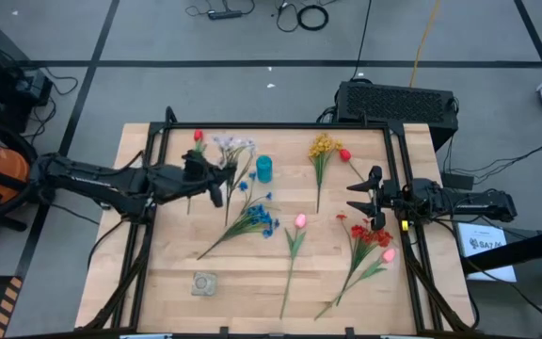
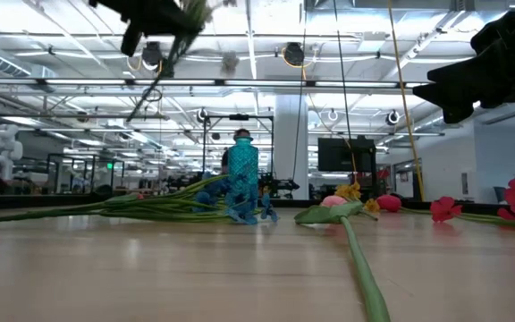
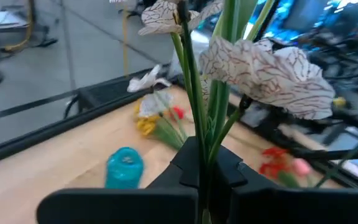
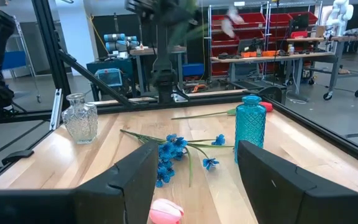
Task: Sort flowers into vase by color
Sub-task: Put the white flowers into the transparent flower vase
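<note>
- Two vases on the table: one blue vase (image 1: 264,169) far centre, one clear vase (image 1: 204,283) near left.
- Left gripper (image 1: 216,179) clamped shut on the stems of one white flower spray (image 3: 260,68), raised above the table left of the blue vase.
- Right gripper (image 1: 363,197) open and empty at the right edge.
- Lying flat: one blue spray (image 1: 252,219), one yellow spray (image 1: 323,147), two pink tulips (image 1: 300,221), one red spray (image 1: 370,235).
- No legible writing on the table.
</note>
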`<act>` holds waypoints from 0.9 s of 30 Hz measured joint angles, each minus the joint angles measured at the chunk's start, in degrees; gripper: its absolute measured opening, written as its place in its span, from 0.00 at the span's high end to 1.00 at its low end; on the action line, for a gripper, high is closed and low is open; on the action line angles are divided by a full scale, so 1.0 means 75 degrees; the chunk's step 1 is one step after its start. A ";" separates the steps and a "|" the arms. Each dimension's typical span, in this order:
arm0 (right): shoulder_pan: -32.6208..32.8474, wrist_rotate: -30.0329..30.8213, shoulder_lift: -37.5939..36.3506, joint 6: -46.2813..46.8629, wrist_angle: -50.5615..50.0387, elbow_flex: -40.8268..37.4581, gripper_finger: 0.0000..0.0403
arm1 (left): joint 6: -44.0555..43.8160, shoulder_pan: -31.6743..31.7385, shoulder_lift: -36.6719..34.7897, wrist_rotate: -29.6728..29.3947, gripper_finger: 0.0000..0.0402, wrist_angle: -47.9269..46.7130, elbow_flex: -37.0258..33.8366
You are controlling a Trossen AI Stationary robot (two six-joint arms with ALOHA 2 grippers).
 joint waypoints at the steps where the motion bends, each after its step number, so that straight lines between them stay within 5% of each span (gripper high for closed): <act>1: -0.0001 0.0000 -0.0001 0.0001 0.0000 -0.0001 0.47 | 0.0021 -0.0229 -0.0093 -0.0193 0.99 -0.0014 0.0000; 15: 0.0001 0.0000 -0.0001 0.0001 0.0000 -0.0003 0.47 | 0.1243 -0.4815 -0.0228 -0.5296 0.99 0.0717 0.0000; 20: 0.0000 0.0000 0.0000 -0.0001 0.0000 -0.0001 0.47 | 0.1481 -0.5773 0.0152 -0.6269 0.99 0.1177 0.0000; 27: -0.0002 0.0000 0.0002 0.0001 0.0000 0.0000 0.47 | 0.2279 -0.6545 0.0744 -0.6348 0.99 0.2330 0.0000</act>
